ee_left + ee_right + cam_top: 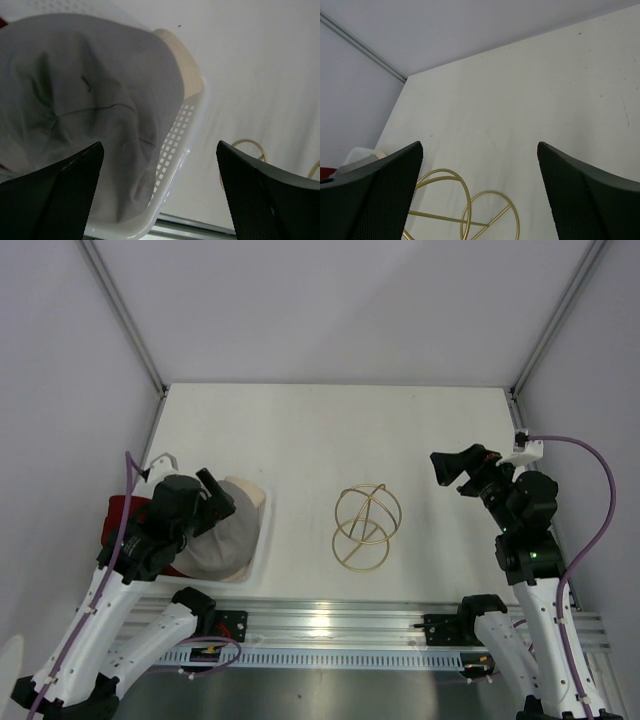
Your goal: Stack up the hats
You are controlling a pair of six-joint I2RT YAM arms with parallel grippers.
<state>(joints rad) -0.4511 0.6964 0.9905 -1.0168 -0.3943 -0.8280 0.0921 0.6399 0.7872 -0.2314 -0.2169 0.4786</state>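
The left jaws are hanging right over the white perforated tray [176, 142] at the left side of the worktop [330, 430]. They're spread wide and gripping nothing. In the left wrist view the 2 fingers [60, 195] sit far apart at the bottom of the frame, and the grey hat is below them, not pinched.

A grey hat [228, 535] is lying in that tray on top of a beige hat, all crumpled. The beige hat's cream brim pokes out along the tray's far edge.

A dark red hat [120, 512] peeks out from under the left arm, on the left of the beige one. Most of it is hidden, so I can't tell if it's inside the tray or how it sits against the beige hat.

The right jaws are over on the right side of the worktop, well apart from the tray. They're also wide open with nothing in them, pointing in toward the middle.

A gold wire ring thing [367, 527] sits on the middle of the worktop between the 2 arms, nothing touching it.
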